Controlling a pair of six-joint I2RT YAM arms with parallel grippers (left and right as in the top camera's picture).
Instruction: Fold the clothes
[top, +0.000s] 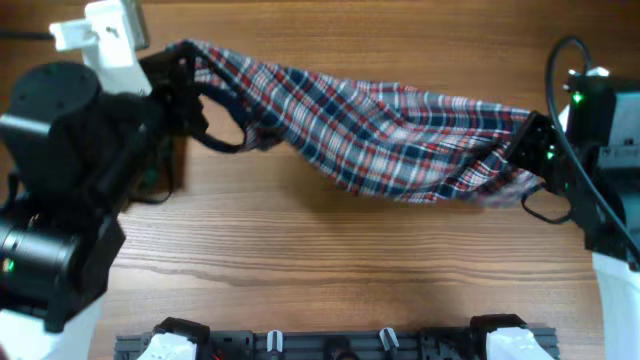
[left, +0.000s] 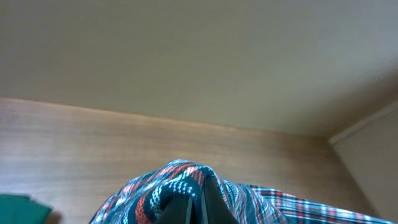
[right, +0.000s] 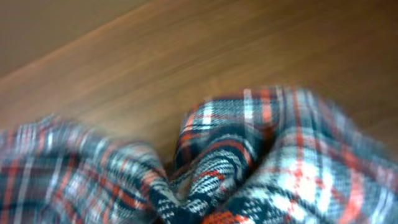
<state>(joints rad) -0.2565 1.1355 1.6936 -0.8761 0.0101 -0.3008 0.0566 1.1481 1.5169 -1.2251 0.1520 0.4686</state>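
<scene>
Hanging between the two pincers, the plaid shirt (top: 370, 130) runs as a sagging band across the far half of the wooden surface (top: 330, 250), with a soft shadow on the wood beneath its middle. The left pincer (top: 188, 75) is closed on one end of the shirt, at the far left. From the left wrist, the red, white and navy check bunches up around a dark finger (left: 208, 202) and wraps over it. The right pincer (top: 522, 143) is closed on the opposite end, at the right edge of the surface, and there the fabric gathers into tight folds that fan back out toward the middle. The right wrist view is blurred. It shows only crumpled plaid close to the lens with bare wood behind it, and the fingers cannot be made out. A green patch (left: 18, 208), possibly cloth, lies on the surface at the lower left of the left wrist view, apart from the shirt.
</scene>
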